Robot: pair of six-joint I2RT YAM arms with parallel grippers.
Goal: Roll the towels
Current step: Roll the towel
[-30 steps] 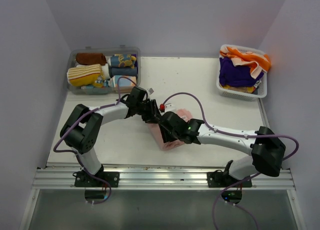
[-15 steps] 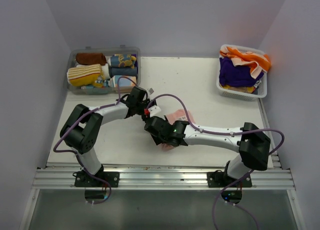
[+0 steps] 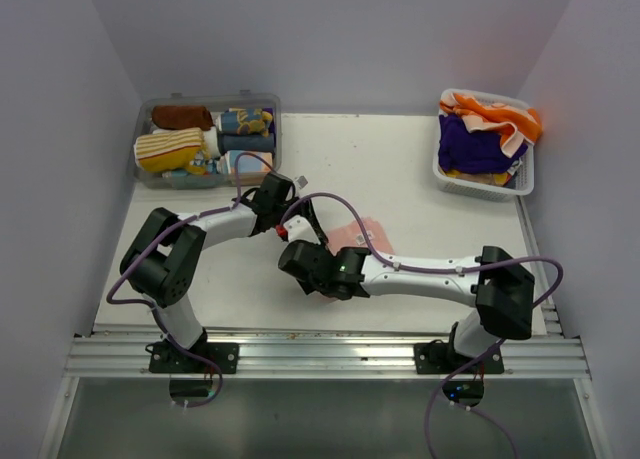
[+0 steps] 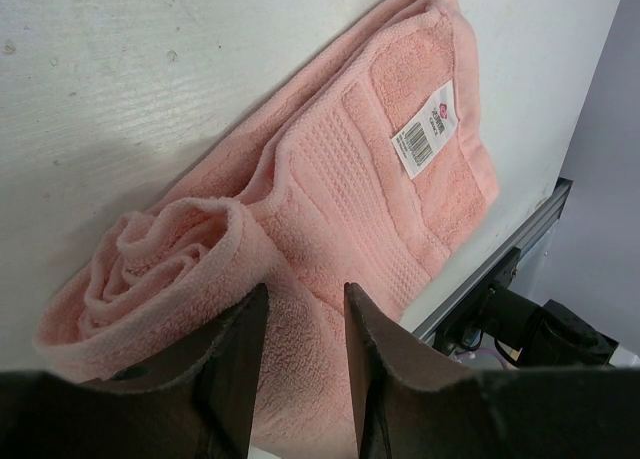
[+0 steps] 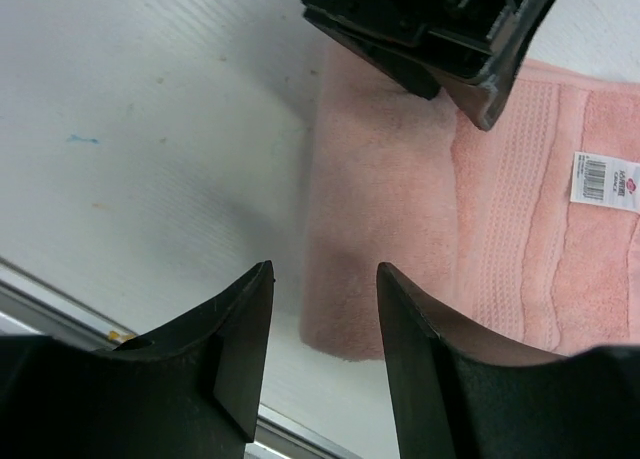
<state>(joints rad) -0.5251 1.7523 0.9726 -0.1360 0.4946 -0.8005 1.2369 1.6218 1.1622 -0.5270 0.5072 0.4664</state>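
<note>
A pink towel (image 3: 358, 234) with a white label (image 4: 428, 131) lies mid-table, one end wound into a loose roll (image 4: 165, 269). My left gripper (image 4: 305, 291) sits on that rolled end, and terry fills the gap between its fingers, so it is shut on the towel. It also shows in the top view (image 3: 303, 219). My right gripper (image 5: 325, 271) hovers open over the roll's near end (image 5: 370, 279), by the table's front edge, with nothing pinched. In the top view the right gripper (image 3: 298, 262) lies just in front of the left one. The left gripper's fingers (image 5: 430, 49) press the towel in the right wrist view.
A clear bin (image 3: 268, 107) of rolled towels stands at the back left. A white basket (image 3: 520, 184) with purple and orange towels stands at the back right. The metal rail (image 3: 320, 354) runs along the table's front edge, close to the towel.
My right arm has swung left across the towel, bringing its gripper to the roll's near end. The left arm has stayed in place on the roll.
</note>
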